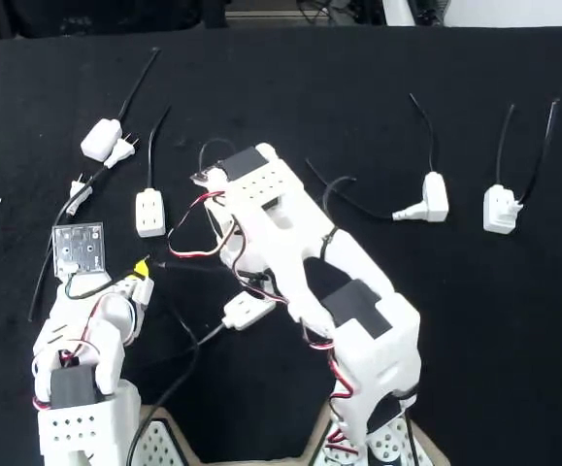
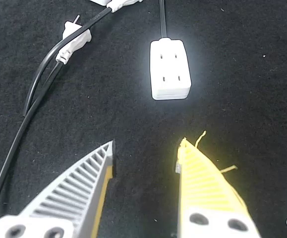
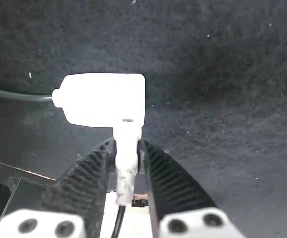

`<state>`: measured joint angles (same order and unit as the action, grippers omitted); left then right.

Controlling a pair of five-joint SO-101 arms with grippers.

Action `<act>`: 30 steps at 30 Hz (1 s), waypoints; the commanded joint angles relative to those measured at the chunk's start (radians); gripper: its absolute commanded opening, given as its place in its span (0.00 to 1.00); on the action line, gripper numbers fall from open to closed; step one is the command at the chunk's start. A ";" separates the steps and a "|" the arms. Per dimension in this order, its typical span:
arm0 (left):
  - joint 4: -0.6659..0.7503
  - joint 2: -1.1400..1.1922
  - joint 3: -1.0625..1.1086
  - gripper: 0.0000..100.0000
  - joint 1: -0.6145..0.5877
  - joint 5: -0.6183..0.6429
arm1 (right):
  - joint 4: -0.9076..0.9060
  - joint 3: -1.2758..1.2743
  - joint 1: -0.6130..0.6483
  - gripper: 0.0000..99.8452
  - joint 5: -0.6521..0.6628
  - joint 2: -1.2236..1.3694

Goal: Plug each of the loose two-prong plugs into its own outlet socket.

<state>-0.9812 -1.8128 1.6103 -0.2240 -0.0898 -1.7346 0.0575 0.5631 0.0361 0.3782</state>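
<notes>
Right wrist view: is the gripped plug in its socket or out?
In, seemingly: the plug, held by the right gripper, butts against the outlet socket with no prongs showing.

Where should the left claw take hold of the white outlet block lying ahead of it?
Probably across its two long side walls, coming down from above: the outlet block lies flat, sockets up, cord leaving its far end, and the open left claw faces its near end.

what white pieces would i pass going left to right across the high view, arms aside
In order: white block on a cord → flat outlet block → second outlet block, at the right hand's plug → outlet block with a plug in its side → outlet block with a plug in it at far right.
</notes>
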 commanded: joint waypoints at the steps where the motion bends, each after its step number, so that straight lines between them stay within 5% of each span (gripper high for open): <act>1: 0.012 -0.008 -0.051 0.21 -0.015 0.012 | -0.026 0.013 -0.009 0.01 -0.012 -0.027; 20: 0.011 -0.008 -0.053 0.21 -0.015 0.012 | -0.023 0.082 -0.009 0.01 -0.087 0.058; 30: 0.017 -0.008 -0.053 0.21 -0.038 0.012 | 0.204 -0.166 -0.009 0.01 -0.049 -0.024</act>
<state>-0.9812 -1.8128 1.6103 -0.2286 -0.0898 -1.6287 -0.0023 0.5646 -0.0207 0.4335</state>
